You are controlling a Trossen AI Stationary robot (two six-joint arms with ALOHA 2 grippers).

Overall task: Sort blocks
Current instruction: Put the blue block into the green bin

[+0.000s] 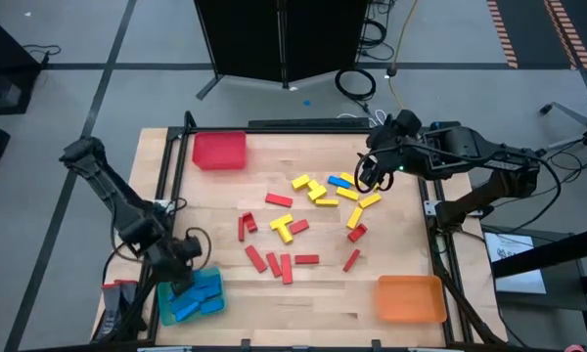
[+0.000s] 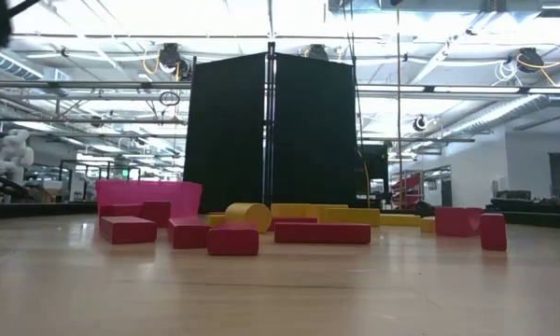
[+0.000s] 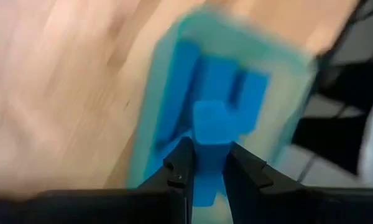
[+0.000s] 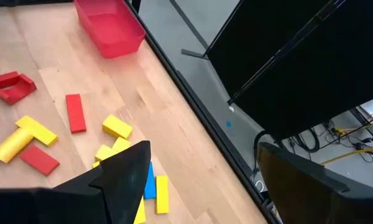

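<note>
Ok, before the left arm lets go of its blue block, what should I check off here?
1. Left tool shut on the blue block: ok.
2. Block over the teal tray, with other blue blocks in it: ok.
3. Block low enough to drop without bouncing: cannot tell.
4. Right tool open, empty, above the yellow and blue blocks: ok.
5. Arms well apart: ok.
6. Red tray and orange tray filled: not ok, both look empty.
</note>
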